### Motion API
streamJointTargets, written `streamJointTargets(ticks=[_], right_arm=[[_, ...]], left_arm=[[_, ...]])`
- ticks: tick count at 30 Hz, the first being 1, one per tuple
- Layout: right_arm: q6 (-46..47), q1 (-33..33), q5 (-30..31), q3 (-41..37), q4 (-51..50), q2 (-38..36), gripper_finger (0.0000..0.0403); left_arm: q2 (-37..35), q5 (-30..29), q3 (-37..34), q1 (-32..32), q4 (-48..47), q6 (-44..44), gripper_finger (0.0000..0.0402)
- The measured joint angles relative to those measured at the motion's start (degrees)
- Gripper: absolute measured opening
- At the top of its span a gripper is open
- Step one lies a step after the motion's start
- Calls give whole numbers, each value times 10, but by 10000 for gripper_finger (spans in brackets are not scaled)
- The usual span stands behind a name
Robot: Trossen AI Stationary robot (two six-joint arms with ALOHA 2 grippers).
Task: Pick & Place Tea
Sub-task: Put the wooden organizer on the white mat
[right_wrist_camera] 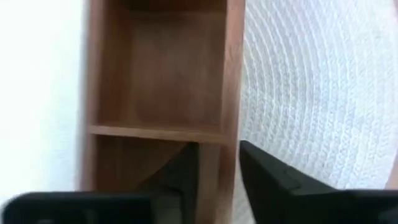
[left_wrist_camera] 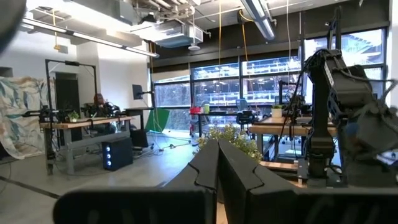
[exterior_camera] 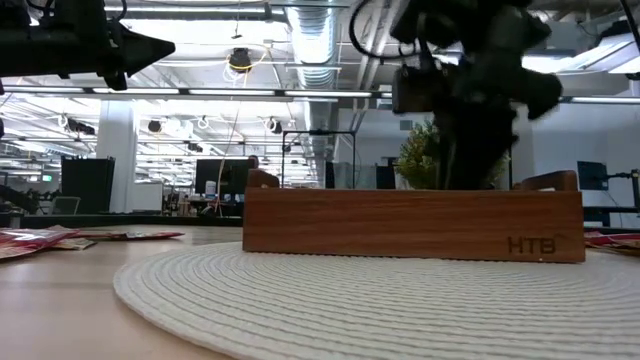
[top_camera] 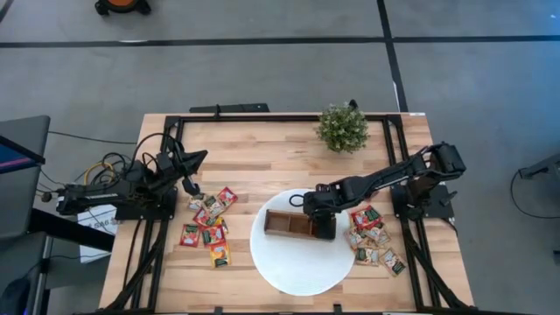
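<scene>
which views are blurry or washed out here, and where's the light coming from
Right wrist view: soft all over, the wooden box and white mat blurred, one side washed out. Low view: the right arm's gripper is a dark backlit shape against bright ceiling strip lights; near mat out of focus. Left wrist view: the left gripper's fingers blurred, bright windows behind. High view: even light, faint shadows.

"HTB", prob., on wooden box

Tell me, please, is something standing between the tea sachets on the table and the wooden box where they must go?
Nothing visible blocks the way. The left pile of tea sachets and the right pile lie flat beside the white mat. The wooden box is open on top, but the right gripper sits over its right end.
</scene>
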Motion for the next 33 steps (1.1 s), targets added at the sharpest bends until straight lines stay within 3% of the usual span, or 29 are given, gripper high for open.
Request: streamJointTargets(ticks=[6,11,20,29,33], right_arm=[[9,-3,6,73,-66,-4,212],[40,-3,50,82,-9,11,219],[21,-3,26,80,22,83,162],[6,-2,35,113,-17,98,22],[0,7,36,155,-85,96,28]], left_arm=[[0,0,0,0,0,0,0],[0,0,0,0,-2,0,0],[0,0,0,0,-4,0,0],[0,0,0,0,-5,0,0],[0,0,0,0,-7,0,0]])
